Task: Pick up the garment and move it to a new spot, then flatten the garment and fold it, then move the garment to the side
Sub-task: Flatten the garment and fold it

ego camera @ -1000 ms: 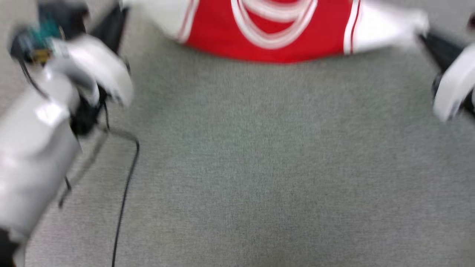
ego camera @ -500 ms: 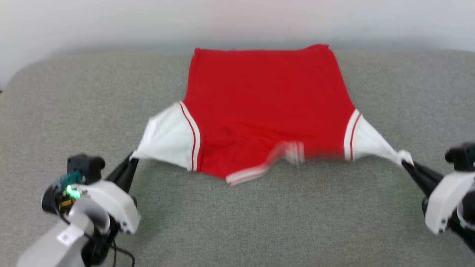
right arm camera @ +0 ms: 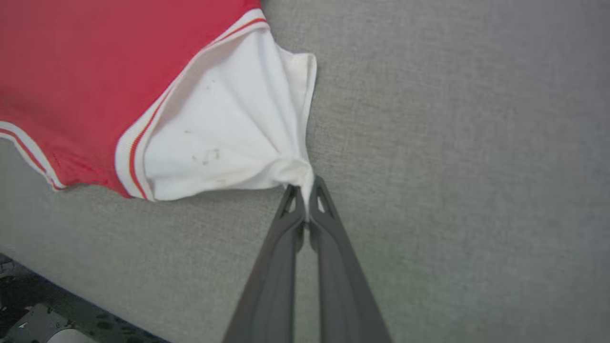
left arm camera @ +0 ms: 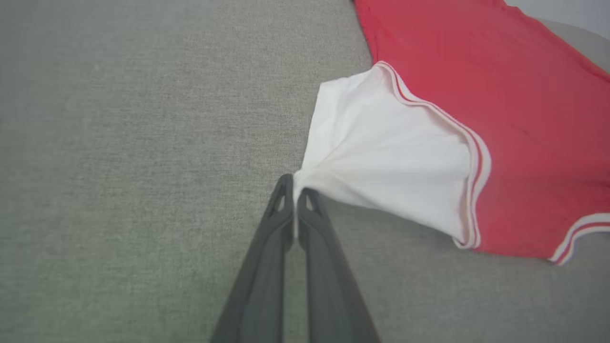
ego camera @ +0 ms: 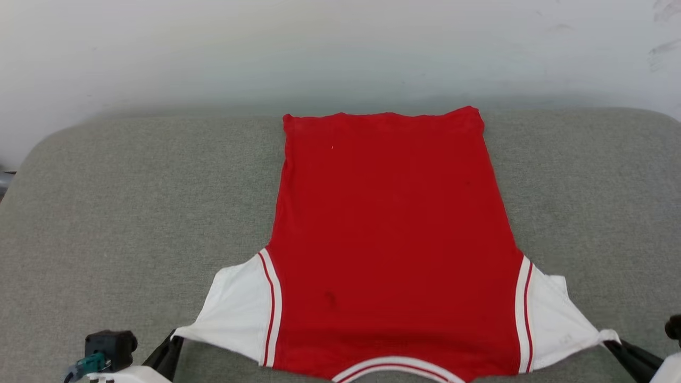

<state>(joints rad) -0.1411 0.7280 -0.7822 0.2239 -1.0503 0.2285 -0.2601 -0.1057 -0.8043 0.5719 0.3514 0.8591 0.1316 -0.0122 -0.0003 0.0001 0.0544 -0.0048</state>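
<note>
View's tilted up; the collar flap has settled. The red white-sleeved jersey T-shirt (ego camera: pixel 391 239) lies stretched on the grey fabric surface (ego camera: pixel 133 213), hem at 12 o'clock. Your left gripper (left arm camera: pixel 294 188) and right gripper (right arm camera: pixel 305 188) pinch the sleeve tips at 7 and 5. Keep tension even and release with the right gripper only.

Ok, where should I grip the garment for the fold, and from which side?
Likely the sleeve tips, each from its outer side, as the left gripper and right gripper pinch them now: the garment lies flat, and the sleeves stick out sideways, bunched to points.
</note>
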